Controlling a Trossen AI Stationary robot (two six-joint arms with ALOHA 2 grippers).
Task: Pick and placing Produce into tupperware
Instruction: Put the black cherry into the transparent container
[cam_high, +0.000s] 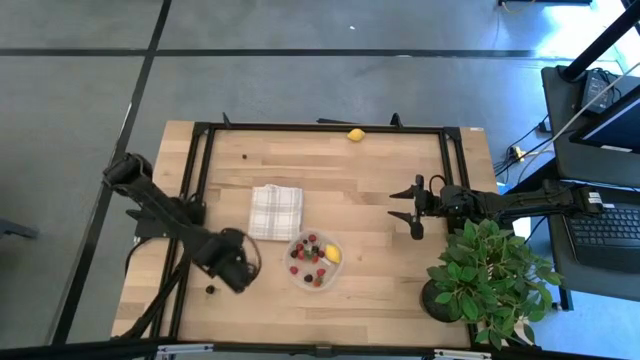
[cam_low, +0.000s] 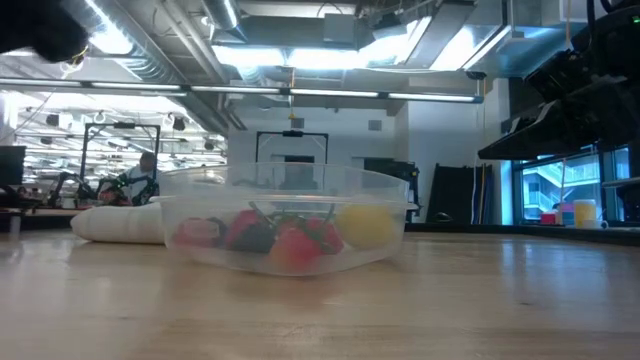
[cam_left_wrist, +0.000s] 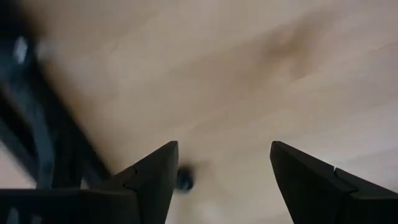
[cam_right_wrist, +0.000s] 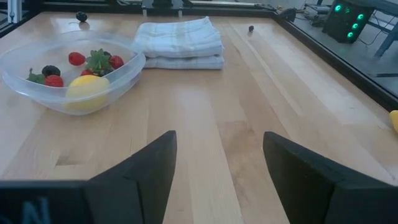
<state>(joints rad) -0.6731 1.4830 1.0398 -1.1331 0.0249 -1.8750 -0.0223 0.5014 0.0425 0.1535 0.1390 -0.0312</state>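
Tupperware (cam_high: 315, 259) mostly filled; a dark berry (cam_left_wrist: 184, 180) lies beside the spread fingers of the left gripper (cam_left_wrist: 224, 180); the right gripper (cam_right_wrist: 217, 174) also stands apart, empty.

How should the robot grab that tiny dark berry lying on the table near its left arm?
Probably straight down from above, one finger on each side of its round middle. The dark berry lies alone on bare table, and the open left gripper hovers right above it, slightly off to one side.
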